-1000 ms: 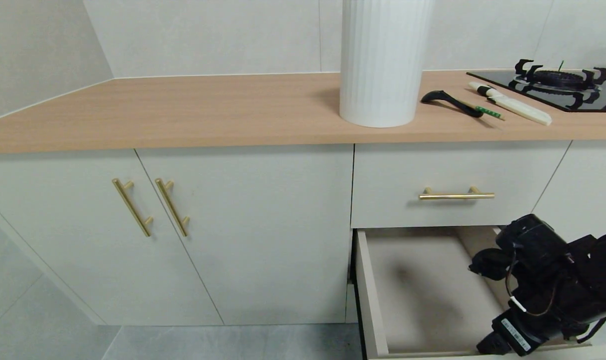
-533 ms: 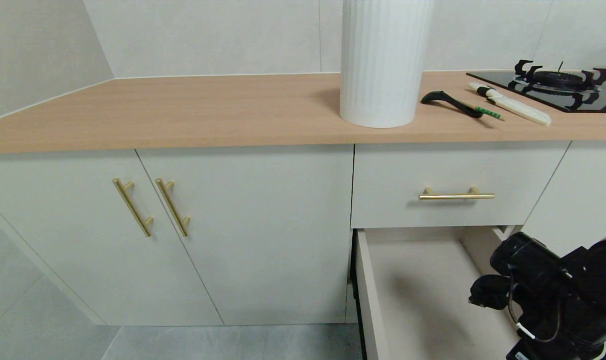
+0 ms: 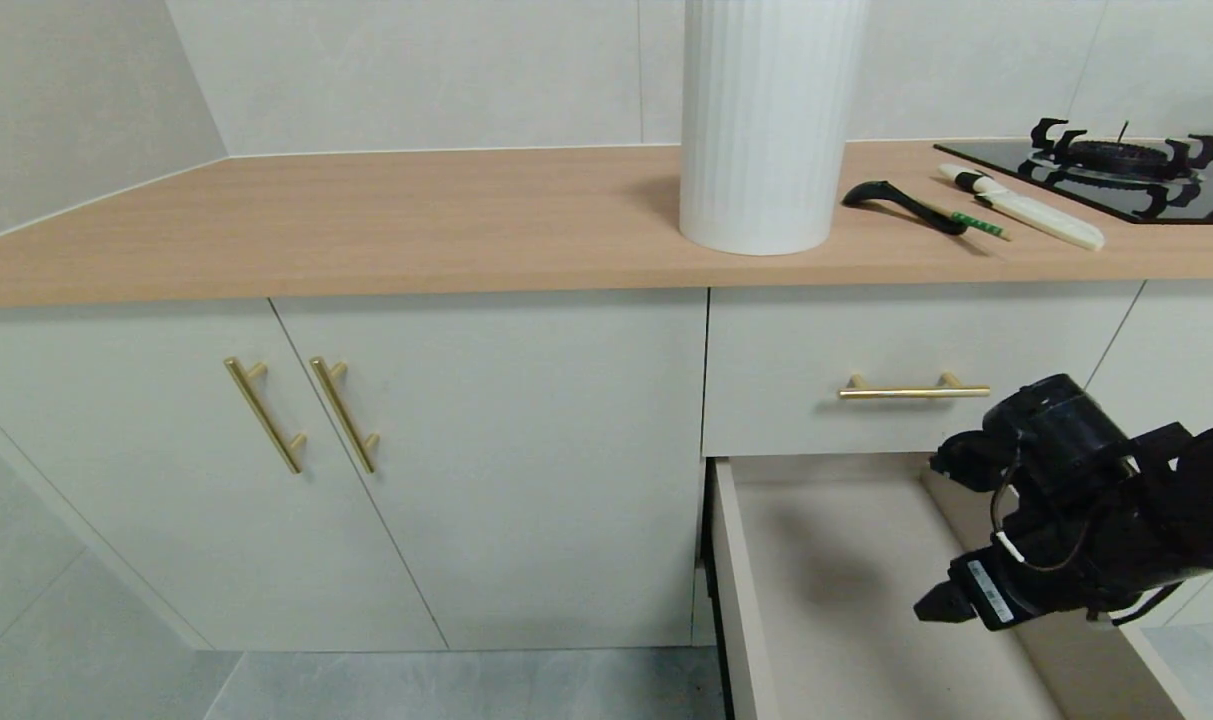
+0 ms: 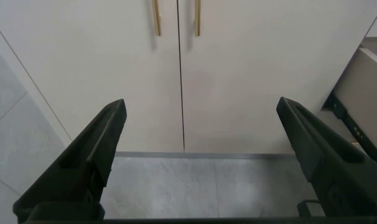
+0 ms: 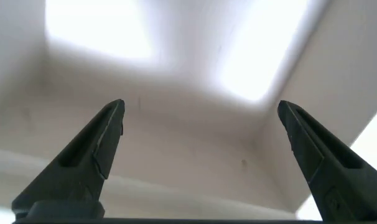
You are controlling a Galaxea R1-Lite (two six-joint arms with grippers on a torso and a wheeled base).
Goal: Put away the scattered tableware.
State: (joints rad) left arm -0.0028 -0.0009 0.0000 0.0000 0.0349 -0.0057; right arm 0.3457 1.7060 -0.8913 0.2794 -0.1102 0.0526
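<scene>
In the left half of the head view, two pale cabinet doors (image 3: 366, 450) stand shut under the wooden countertop (image 3: 416, 220). Their two gold bar handles (image 3: 301, 414) sit side by side near the seam. The left wrist view faces these same doors and the grey floor (image 4: 176, 186) below them. There the left gripper (image 4: 200, 104) has its two dark fingers (image 4: 98, 146) spread wide apart, with the door seam showing between them.

At upper centre of the head view a tall white ribbed cylinder (image 3: 761, 120) stands upright on the countertop. Just to its right, in the upper right of the frame, the scattered tableware lies on the wood. There is a black scoop (image 3: 901, 205), a thin green-banded stick (image 3: 978, 224) touching the scoop's handle end, and a white knife (image 3: 1021, 205) beside them. The knife's handle end lies near the edge of the black hob (image 3: 1116, 180).

Below the tableware, the upper drawer front (image 3: 816, 340) is shut, with a gold handle (image 3: 913, 392) running level across it. The lower drawer (image 3: 738, 570) beneath it is pulled out, its pale floor bare to the camera.

At lower right the right gripper (image 3: 941, 600) hangs over this open drawer, its tip pointing down and toward the frame's left. In the right wrist view its fingers (image 5: 95, 155) are spread wide, framing the drawer's pale inner walls and corner.
</scene>
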